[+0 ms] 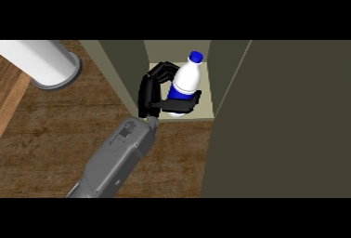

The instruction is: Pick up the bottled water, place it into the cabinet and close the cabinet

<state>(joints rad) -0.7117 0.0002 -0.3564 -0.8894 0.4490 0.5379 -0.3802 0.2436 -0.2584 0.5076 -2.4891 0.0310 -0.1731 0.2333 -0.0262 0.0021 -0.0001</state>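
Observation:
The bottled water (186,76) is white with a blue cap and a blue label. It is inside the open cabinet (162,48), roughly upright with its cap leaning a little to the right. My left hand (149,95) is shut on it from the left: the fingers curl round the far side near the neck and the thumb presses on the label low down. The bottle's base shows just below the thumb, but I cannot tell whether it rests on the cabinet floor. The cabinet's door (288,121) stands open as a wide dark panel on the right.
A white cylinder on a grey round base (42,60) stands at the back left on the wooden counter (61,125). A lighter wooden board (9,100) lies along the left edge. The cabinet's left wall (123,69) is close beside my wrist.

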